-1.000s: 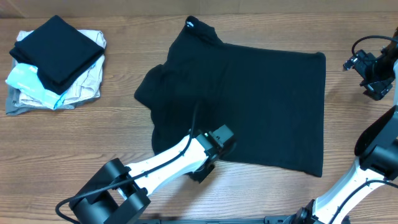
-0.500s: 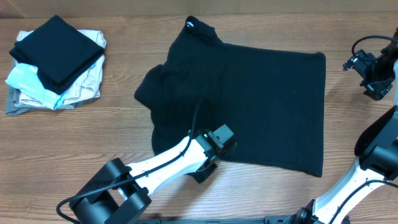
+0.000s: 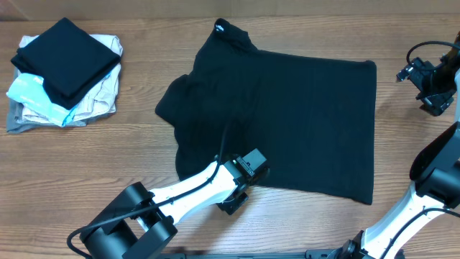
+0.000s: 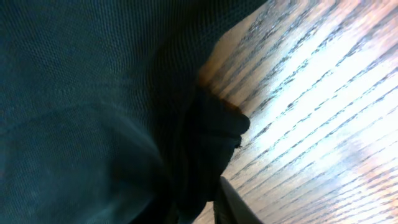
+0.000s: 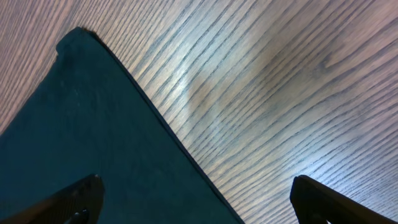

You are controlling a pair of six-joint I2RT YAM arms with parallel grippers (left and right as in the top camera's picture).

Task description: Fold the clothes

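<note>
Two arms are in view, and only the left one is at the cloth. The black shirt (image 3: 287, 115) lies spread flat in the middle of the wooden table (image 3: 108, 165), with one sleeve toward the far edge and one sleeve bunched at the left. The left gripper (image 3: 237, 193) sits low at the shirt's near edge, probably placed there to catch the fabric for a first fold. Its wrist view shows a puckered lip of cloth beside one finger (image 4: 231, 202), but I cannot tell whether the jaws have closed on it. The right gripper (image 3: 431, 90) hangs just off the shirt's right side, fingers spread wide with nothing between them. It looks down on a shirt corner and is likely held clear of the cloth on purpose. A stack of folded garments (image 3: 65, 72) rests well apart at the far left, out of the working area
</note>
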